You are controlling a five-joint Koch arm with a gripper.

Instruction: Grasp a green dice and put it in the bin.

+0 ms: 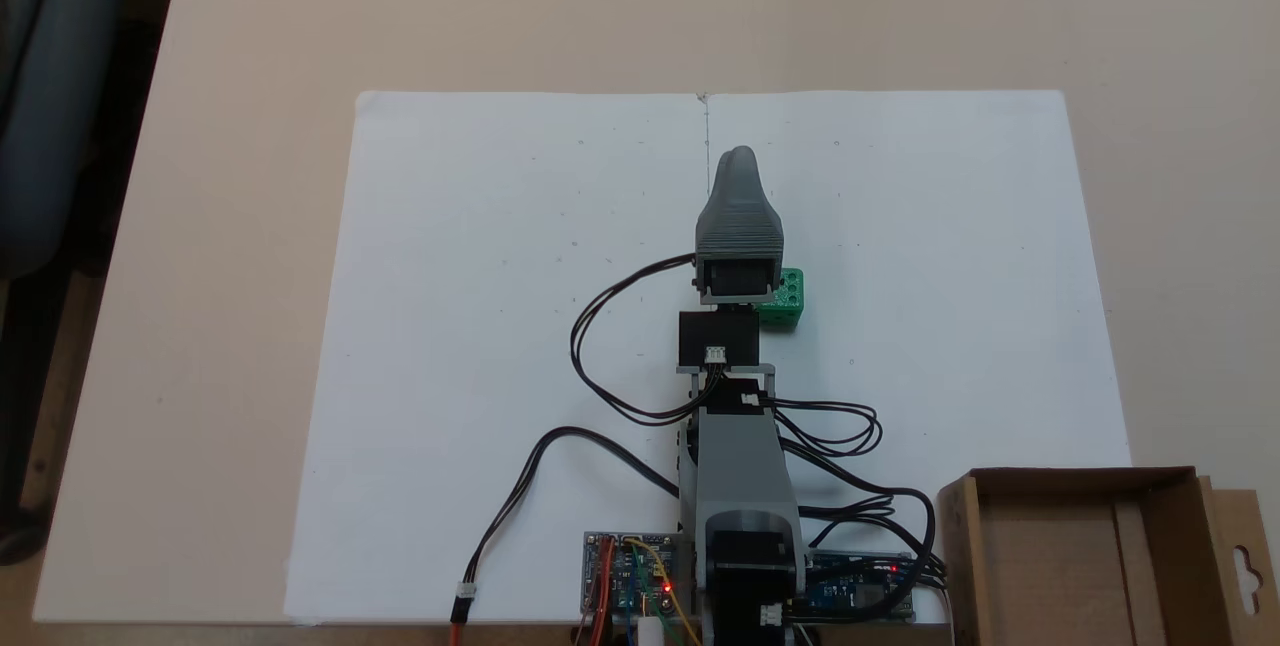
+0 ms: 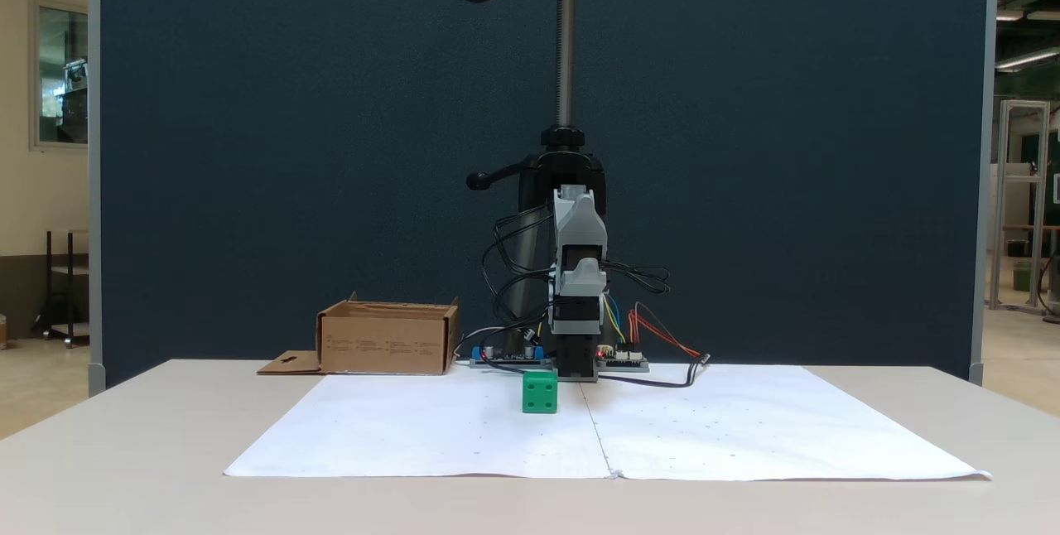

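Overhead, the arm (image 1: 738, 446) is raised beside the green dice (image 1: 784, 300), its jaws seemingly stacked, opening impossible to tell.

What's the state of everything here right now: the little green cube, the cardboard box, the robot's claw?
green dice: resting on the white paper, free, beside the arm, not gripped.
bin: open-topped, nothing seen inside, side flap folded out flat.
gripper: raised above the paper, holding nothing; open or shut cannot be told.
circuit boards: red lights lit.
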